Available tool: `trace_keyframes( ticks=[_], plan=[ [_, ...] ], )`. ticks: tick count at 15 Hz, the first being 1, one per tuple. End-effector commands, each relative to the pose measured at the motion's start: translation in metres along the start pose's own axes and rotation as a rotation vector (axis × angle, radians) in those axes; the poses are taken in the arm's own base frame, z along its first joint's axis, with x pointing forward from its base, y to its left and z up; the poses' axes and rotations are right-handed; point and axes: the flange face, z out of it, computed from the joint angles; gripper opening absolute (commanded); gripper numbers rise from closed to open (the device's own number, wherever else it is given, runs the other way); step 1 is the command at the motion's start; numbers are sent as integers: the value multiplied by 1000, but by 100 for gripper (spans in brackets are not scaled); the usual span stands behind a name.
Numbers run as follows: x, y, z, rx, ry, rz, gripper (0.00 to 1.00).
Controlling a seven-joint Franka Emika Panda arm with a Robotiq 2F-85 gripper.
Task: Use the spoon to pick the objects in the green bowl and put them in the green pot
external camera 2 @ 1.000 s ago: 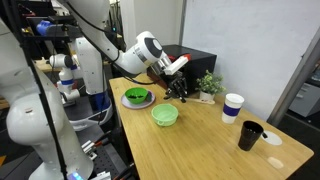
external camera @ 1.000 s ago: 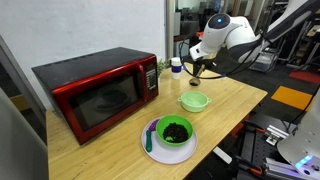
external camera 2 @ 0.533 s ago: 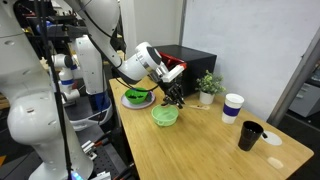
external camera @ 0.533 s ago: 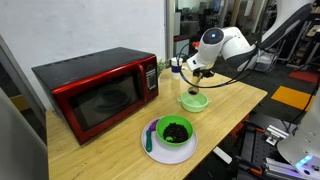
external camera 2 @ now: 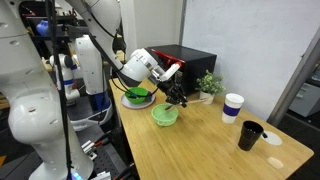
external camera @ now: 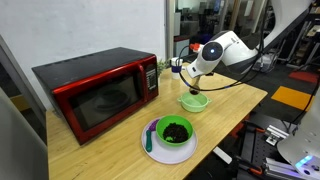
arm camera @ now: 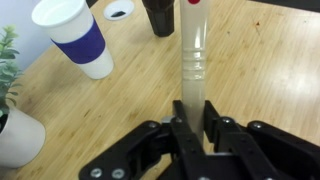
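The arm has dropped and tilted over the last second. It was hanging a little higher up over the same spot, and now the end effector [arm camera: 193,118] sits low, just above the green bowl [external camera: 194,101], which stands on the desk [external camera: 120,150] between the red microwave [external camera: 95,90] and the far edge. The grip hasn't altered: in the wrist view the fingers are clamped tight on the pale handle of the spoon [arm camera: 192,60], which runs straight out from between them. The scooping end, with a dark load on it, has dipped down to the bowl, which looks empty. To my eye this is the tipping-out of a scoop, with the carry across already done. The green pot [external camera: 172,147] waits nearer the front on a white plate, dark inside, with a green-handled utensil [external camera: 150,138] beside it. As for writing, I can read none. The microwave's front shows no legible badge from here, and the white cup [arm camera: 75,35] with its blue band carries no lettering I can make out.
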Motion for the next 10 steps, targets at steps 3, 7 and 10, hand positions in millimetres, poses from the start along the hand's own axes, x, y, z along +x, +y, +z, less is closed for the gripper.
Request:
trace_keyframes(
  ticks=[3,7,10],
  plan=[
    [25,8,-25,-96,-145,-107,6],
    [44,11,-42,-156,-216,-164,6],
    [49,10,-48,-180,-267,-195,6]
  ],
)
